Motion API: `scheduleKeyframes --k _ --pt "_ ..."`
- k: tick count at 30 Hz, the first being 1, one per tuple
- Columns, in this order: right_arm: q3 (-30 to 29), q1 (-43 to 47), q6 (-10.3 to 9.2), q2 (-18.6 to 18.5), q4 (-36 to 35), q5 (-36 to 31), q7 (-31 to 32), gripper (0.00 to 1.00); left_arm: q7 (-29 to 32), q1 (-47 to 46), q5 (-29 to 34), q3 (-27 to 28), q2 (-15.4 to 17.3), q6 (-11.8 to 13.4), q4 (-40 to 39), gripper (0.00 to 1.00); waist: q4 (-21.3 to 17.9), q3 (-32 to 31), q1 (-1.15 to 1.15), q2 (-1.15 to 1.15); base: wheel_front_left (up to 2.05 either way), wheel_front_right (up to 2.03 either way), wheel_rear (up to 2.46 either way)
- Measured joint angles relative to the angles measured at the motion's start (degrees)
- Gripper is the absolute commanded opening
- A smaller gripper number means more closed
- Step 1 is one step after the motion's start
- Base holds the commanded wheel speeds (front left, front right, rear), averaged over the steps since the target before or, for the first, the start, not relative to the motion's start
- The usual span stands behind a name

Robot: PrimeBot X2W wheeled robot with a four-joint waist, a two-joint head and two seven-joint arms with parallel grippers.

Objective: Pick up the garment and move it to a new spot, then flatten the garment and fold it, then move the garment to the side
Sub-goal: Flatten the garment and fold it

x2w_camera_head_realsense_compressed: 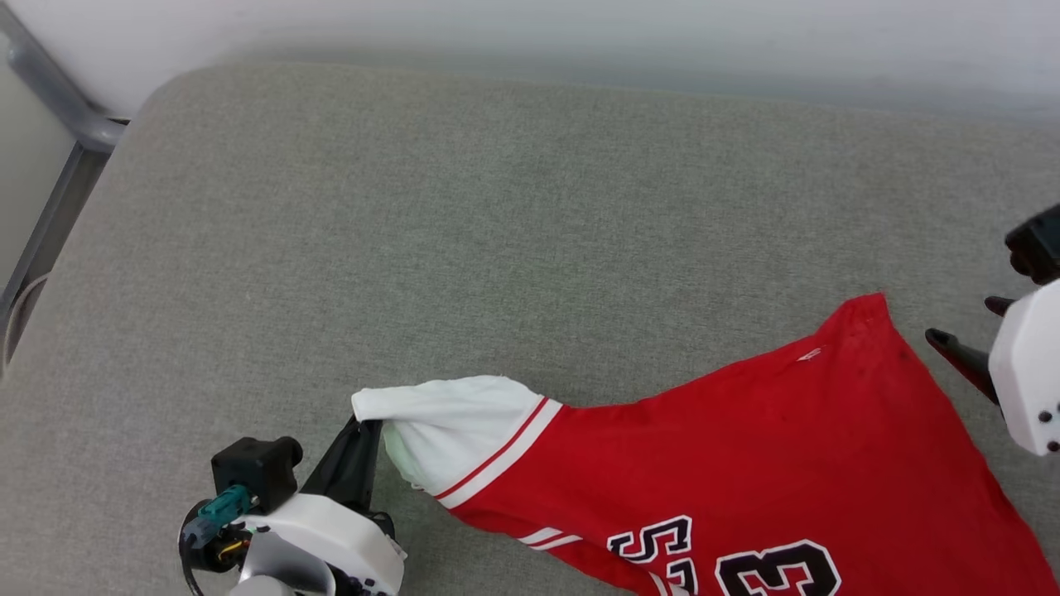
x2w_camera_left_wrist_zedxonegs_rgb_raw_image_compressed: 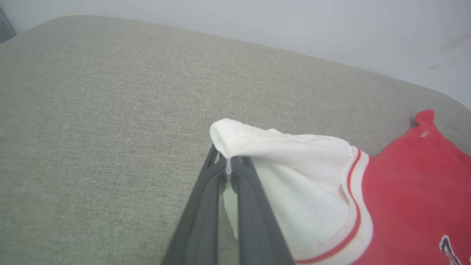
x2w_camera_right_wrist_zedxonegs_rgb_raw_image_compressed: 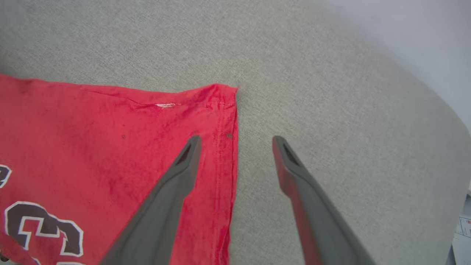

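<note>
L gripper is seen at lower left of head view, jaws clenched on the edge of the white sleeve of the garment. Garment is laid on the grey padded surface, stretched from the sleeve to a red hem corner at the right, w/ number print facing up. R gripper is found at that corner, jaws released & wide: one finger over red fabric, the other over the surface.

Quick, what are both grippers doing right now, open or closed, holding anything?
Left gripper: closed, pinching the white sleeve of the shirt.
Right gripper: open, holding nothing, at the red corner of the shirt.
</note>
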Motion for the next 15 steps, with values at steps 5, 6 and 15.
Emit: scheduleKeyframes --k 5,6,15 --pt "8.21 -9.61 0.00 0.74 9.33 0.11 4.10 1.00 -0.04 -2.04 0.74 -0.67 -0.81 -0.36 -0.19 0.00 1.81 2.40 0.00 0.00 0.00 0.00 0.00" --pt "9.53 -11.11 0.00 1.05 11.21 0.11 4.36 1.00 -0.09 -2.35 0.82 -0.79 -1.07 -0.54 -0.22 0.00 2.15 2.91 0.00 0.00 0.00 0.00 0.00" --pt "17.97 -18.08 -0.01 3.83 26.02 0.67 1.67 1.00 -0.55 -5.08 1.71 -1.77 -2.92 -1.44 0.40 0.00 4.87 7.09 0.01 0.00 0.00 0.00 0.00"
